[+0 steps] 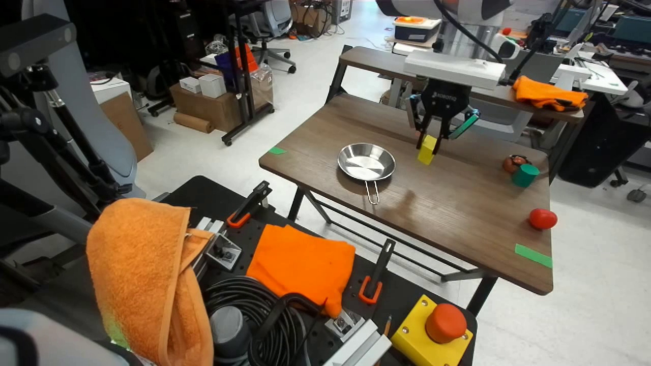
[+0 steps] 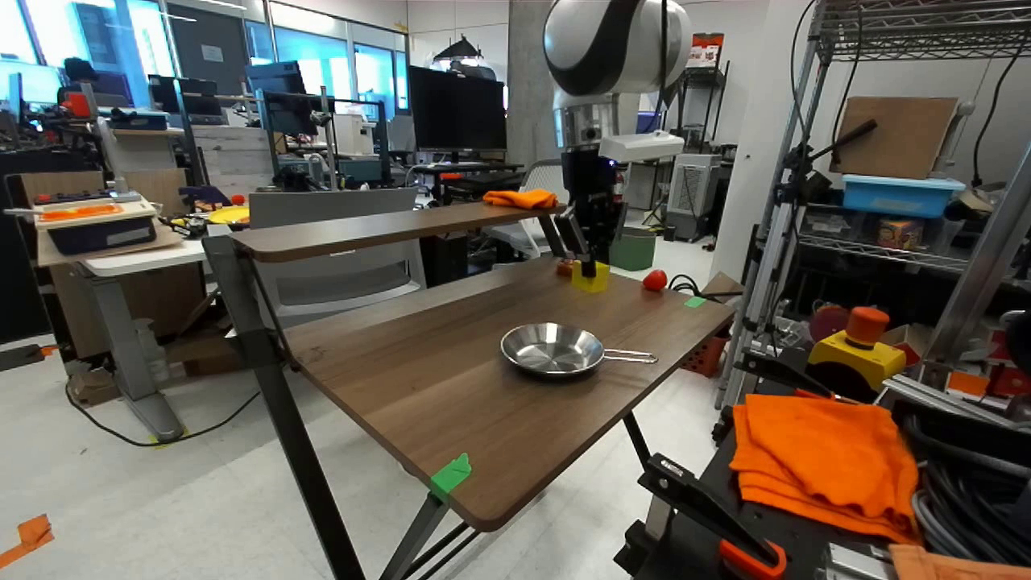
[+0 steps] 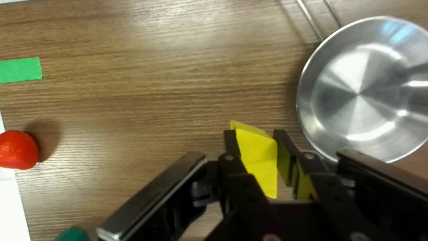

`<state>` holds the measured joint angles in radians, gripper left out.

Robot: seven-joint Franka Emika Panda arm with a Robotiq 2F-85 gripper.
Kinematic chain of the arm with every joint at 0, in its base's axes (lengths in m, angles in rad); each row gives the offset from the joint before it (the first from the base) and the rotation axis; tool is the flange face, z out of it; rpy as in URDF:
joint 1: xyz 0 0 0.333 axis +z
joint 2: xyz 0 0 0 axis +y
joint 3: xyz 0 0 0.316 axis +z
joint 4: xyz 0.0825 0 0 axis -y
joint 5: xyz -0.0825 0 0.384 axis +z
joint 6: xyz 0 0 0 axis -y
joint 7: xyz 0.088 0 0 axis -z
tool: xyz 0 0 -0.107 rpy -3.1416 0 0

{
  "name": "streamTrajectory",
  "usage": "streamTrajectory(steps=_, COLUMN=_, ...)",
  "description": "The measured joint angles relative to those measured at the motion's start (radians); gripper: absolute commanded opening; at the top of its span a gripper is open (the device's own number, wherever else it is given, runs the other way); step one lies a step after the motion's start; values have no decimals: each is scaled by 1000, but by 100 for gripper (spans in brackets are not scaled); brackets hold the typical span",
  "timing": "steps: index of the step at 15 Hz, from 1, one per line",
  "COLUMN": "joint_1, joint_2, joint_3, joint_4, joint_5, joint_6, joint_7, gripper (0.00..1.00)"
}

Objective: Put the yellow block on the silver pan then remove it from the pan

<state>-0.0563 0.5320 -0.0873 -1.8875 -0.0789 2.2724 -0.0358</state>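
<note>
The gripper point(image 3: 255, 144), its fingers point(image 3: 231, 144) pinching the yellow block point(image 3: 259, 159), should probably centre over the silver pan point(image 3: 357, 110), at the wrist view's right, before lowering gently.

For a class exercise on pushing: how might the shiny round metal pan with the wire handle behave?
Being wide and shallow, the pan probably slides rather than tips. Its shiny metal looks stiff. The jutting wire handle could snag.

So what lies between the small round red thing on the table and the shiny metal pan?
Only bare brown wooden tabletop, from the round red thing to the shiny metal pan, in both exterior views.
</note>
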Motion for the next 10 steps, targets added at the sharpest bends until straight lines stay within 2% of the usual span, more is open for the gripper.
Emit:
streamTrajectory(steps=5, joint_1=92, joint_2=-152, joint_3=6, joint_4=-178, joint_5=-76, joint_6=6, joint_7=93, gripper=8)
streamTrajectory(steps=10, joint_1=96, joint_2=-214, joint_3=21, joint_4=-248, joint_5=-82, joint_6=16, joint_7=88, gripper=8)
